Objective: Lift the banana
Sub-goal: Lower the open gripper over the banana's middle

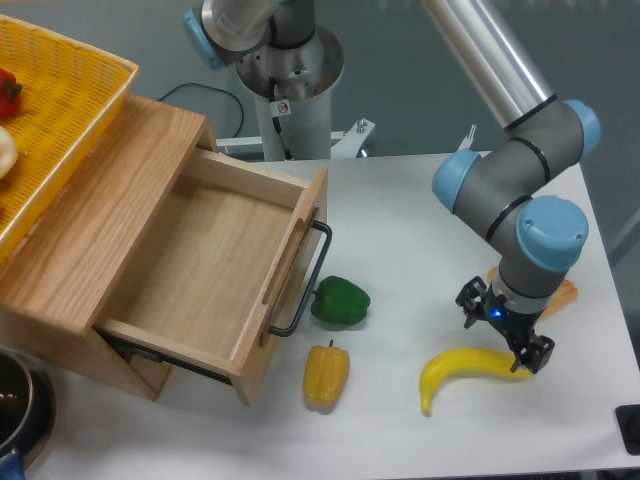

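Observation:
The banana [462, 370] is bright yellow and curved, lying on the white table [400, 220] at the front right, its tapered left tip pointing toward the front edge. My gripper [503, 333] points down over the banana's right end. Its jaws stand apart, one dark finger [470, 300] behind the banana and the other [537, 356] by the banana's right tip. The banana rests on the table and the fingers are not closed on it. The wrist hides the part of the table behind the banana's right end.
A green bell pepper [340, 301] and a yellow bell pepper [326, 375] lie left of the banana. A tan-orange pastry wedge [567, 294] shows behind the wrist. An open wooden drawer [215, 270] stands left, a yellow basket [60, 110] on its box. A dark pot [18, 410] sits front left.

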You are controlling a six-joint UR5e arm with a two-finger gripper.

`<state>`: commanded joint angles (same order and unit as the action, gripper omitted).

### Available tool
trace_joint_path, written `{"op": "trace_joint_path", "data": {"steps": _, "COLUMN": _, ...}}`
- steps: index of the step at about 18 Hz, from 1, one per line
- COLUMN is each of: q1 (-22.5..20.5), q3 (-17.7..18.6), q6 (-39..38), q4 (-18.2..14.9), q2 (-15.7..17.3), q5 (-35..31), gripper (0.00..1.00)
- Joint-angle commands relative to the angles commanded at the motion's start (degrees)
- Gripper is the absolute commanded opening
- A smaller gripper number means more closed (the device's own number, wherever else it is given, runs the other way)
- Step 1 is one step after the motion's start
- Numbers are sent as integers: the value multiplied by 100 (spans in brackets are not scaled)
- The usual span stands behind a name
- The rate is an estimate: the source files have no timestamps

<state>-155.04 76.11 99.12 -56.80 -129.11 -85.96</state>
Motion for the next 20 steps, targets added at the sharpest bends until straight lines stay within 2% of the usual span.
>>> {"op": "trace_joint_path", "data": {"steps": 3, "q1": -9, "q3": 175, "q6": 545, "q4": 396, "q2": -26, "q5": -18, "gripper": 100}}
{"op": "trace_joint_path", "data": {"steps": 5, "q1": -9, "q3": 237, "q6": 582, "q4": 590, "q2": -70, "q5": -70, "gripper": 100}}
{"op": "trace_joint_path", "data": {"steps": 8, "q1": -9, "q3": 202, "q6": 643, "q4": 661, "q2": -149, "q5": -132, "gripper": 100}}
{"op": "trace_joint_path", "data": {"steps": 10, "q1": -9, "q3": 263, "q6": 696, "q4": 836, "q2": -193, "q5": -184, "gripper": 100}}
{"op": "trace_joint_path", "data": {"steps": 16, "q1": -9, "q3": 360, "q6": 722, "q4": 916, "q2": -194, "q5": -193, "gripper": 100}}
{"op": "trace_joint_path", "data": {"steps": 20, "q1": -18, "q3": 492, "q6": 897, "q4": 1092, "q2": -158, "q5": -158, "gripper": 100}}
